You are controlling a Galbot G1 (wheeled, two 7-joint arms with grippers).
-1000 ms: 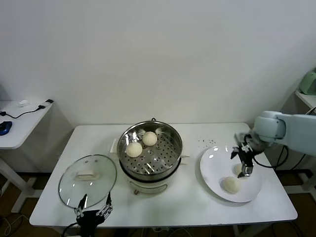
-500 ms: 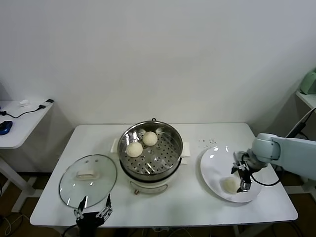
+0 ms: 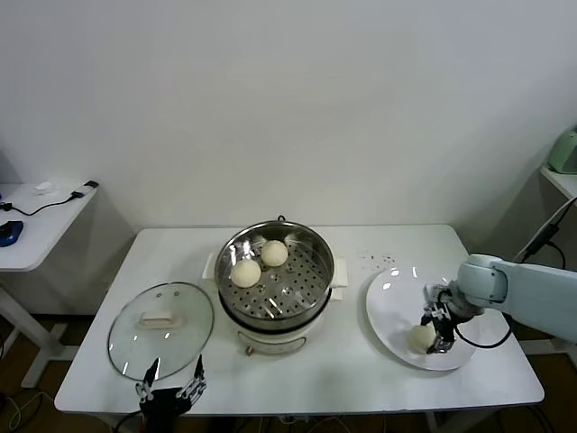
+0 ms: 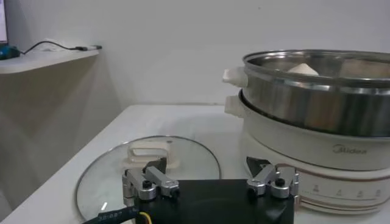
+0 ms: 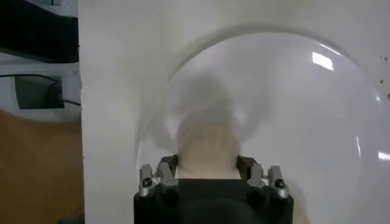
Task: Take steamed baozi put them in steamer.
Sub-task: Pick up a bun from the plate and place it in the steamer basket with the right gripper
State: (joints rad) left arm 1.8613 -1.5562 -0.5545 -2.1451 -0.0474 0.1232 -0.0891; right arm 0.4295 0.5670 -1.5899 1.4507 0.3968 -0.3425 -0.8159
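The steamer [image 3: 311,298] stands mid-table with two steamed baozi [image 3: 244,272] [image 3: 274,253] on its perforated tray. A third baozi [image 3: 420,338] lies on the white plate [image 3: 389,302] at the right. My right gripper [image 3: 436,336] is down on the plate, its fingers closing in on both sides of this baozi [image 5: 207,149], which still rests on the plate. A fourth baozi shows on the plate, partly hidden by my right gripper. My left gripper [image 4: 207,182] is open and empty, low at the table's front left edge, near the glass lid [image 4: 122,173].
The round glass lid [image 3: 160,329] lies flat left of the steamer. A side table with cables [image 3: 36,207] stands far left. Small dark specks [image 3: 379,260] lie behind the plate. The table's right edge is close to the plate.
My right gripper has come down from above the plate's far side onto the plate and is now closing on a baozi. The left arm, steamer and lid have not moved.
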